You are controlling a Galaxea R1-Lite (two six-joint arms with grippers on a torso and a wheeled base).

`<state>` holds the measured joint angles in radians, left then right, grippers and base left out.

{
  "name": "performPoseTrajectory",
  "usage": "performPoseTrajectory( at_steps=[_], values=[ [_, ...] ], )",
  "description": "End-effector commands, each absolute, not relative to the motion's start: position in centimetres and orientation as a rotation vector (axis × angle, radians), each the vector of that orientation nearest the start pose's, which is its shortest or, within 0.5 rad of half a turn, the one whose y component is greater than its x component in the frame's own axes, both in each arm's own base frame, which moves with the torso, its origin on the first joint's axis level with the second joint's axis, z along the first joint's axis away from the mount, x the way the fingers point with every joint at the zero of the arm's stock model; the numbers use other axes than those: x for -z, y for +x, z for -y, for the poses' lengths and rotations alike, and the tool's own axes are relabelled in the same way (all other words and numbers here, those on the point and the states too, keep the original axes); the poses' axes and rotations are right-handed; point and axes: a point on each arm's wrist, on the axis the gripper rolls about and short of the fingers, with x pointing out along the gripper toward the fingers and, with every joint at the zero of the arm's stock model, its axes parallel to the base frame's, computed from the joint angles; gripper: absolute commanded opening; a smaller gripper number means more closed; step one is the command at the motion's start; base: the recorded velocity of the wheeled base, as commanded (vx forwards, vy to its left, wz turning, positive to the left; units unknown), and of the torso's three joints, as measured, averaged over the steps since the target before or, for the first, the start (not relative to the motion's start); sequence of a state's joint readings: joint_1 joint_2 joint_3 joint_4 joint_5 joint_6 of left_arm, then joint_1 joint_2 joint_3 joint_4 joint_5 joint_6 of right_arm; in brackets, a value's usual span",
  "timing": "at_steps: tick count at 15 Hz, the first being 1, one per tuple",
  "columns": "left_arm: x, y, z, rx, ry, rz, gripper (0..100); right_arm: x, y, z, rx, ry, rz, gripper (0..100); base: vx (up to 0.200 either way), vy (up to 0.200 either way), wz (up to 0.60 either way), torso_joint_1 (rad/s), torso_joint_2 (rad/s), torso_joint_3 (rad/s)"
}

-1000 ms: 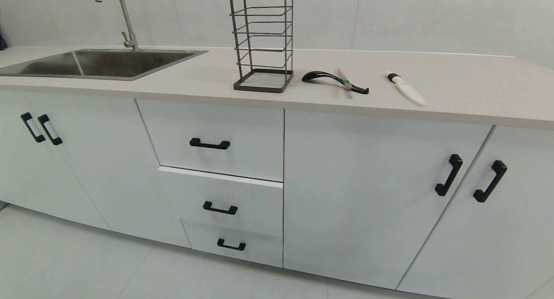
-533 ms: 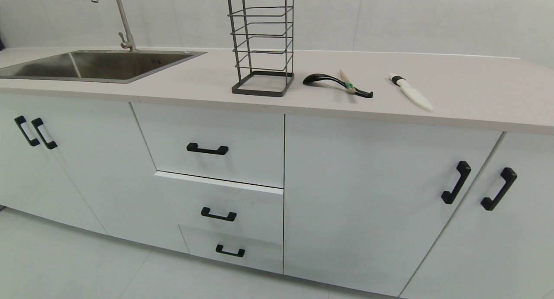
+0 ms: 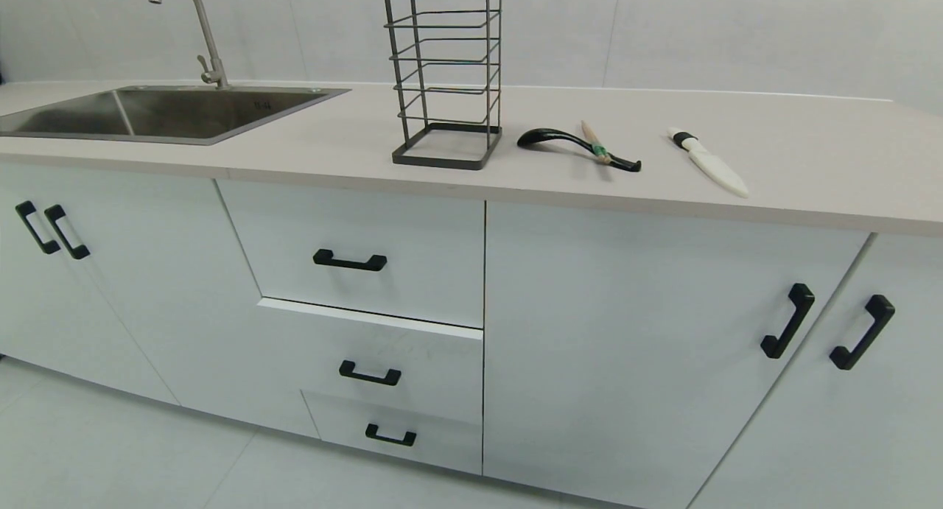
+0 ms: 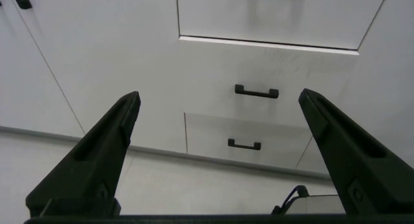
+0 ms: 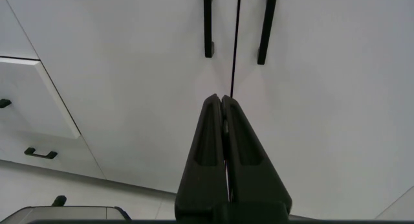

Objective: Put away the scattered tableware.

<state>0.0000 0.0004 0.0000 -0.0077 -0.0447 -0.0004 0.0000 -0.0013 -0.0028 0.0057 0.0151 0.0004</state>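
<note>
On the pale countertop (image 3: 796, 148) lie a black spoon (image 3: 560, 138), a wooden chopstick with a green band (image 3: 594, 142) crossing it, and a white knife with a black collar (image 3: 709, 164). Left of them stands a tall black wire rack (image 3: 446, 74). My left gripper (image 4: 217, 101) is open, low down and facing the lower drawers (image 4: 259, 127). My right gripper (image 5: 223, 104) is shut with nothing in it, facing the cabinet doors (image 5: 162, 75) below the counter.
A steel sink (image 3: 162, 111) with a tap (image 3: 195, 23) is set in the counter at the left. Under the counter are three drawers with black handles (image 3: 349, 261) and cabinet doors with black handles (image 3: 788, 321). Grey tiled floor (image 3: 110, 450) lies in front.
The whole head view has shifted: the counter and cabinets sit slightly lower and larger in the picture, so the camera has moved closer. The tableware has not moved on the counter.
</note>
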Motion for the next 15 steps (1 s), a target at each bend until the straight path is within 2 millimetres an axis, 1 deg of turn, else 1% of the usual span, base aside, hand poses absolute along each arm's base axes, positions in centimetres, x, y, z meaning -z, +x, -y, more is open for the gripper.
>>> performPoseTrajectory(
  at_steps=[1,2,3,4,5,8,9,11,13,15],
  values=[
    [-9.3,-2.7,0.1,0.054,0.032,0.094,100,-7.6,-2.3,0.0,-0.015,0.002,-0.003,0,0.0,0.0,0.0,0.0,0.0,0.0],
    [-14.1,-3.5,0.3,0.074,0.032,0.221,100,-7.6,-2.3,0.0,-0.015,0.002,-0.003,0,0.0,0.0,0.0,0.0,0.0,0.0],
    [-16.4,-3.3,0.3,0.079,0.031,0.226,100,-7.5,-2.3,0.0,-0.015,0.002,-0.005,0,0.0,0.0,0.0,0.0,0.0,0.0],
    [-16.4,-3.2,0.3,0.081,0.031,0.223,100,-7.5,-2.3,0.0,-0.015,0.002,-0.005,0,0.0,0.0,0.0,0.0,0.0,0.0],
    [-16.1,-2.3,0.3,0.116,0.033,0.142,100,-7.5,-2.3,0.0,-0.015,0.002,-0.005,0,0.0,0.0,0.0,0.0,0.0,0.0],
    [-15.6,-0.6,0.4,0.22,0.048,0.027,100,-7.5,-2.3,0.0,-0.015,0.002,-0.005,0,0.0,0.0,0.0,0.0,0.0,0.0],
    [-15.9,0.5,0.6,0.31,0.093,-0.028,100,-7.6,-2.3,0.0,-0.015,0.002,-0.003,0,0.0,0.0,0.0,0.0,0.0,0.0],
    [-16.3,1.6,0.7,0.352,0.181,-0.068,100,-7.5,-2.3,0.0,-0.015,0.002,-0.005,0,0.0,0.0,0.0,0.0,0.0,0.0],
    [-17.7,3.8,1.1,0.423,0.279,-0.12,100,-7.6,-2.3,0.0,-0.015,0.002,-0.003,0,0.0,0.0,0.0,0.0,0.0,0.0],
    [-17.8,5.4,1.6,0.481,0.355,-0.165,100,-7.6,-2.3,0.0,-0.015,0.002,-0.003,0,0.0,0.0,0.0,0.0,0.0,0.0]
  ],
)
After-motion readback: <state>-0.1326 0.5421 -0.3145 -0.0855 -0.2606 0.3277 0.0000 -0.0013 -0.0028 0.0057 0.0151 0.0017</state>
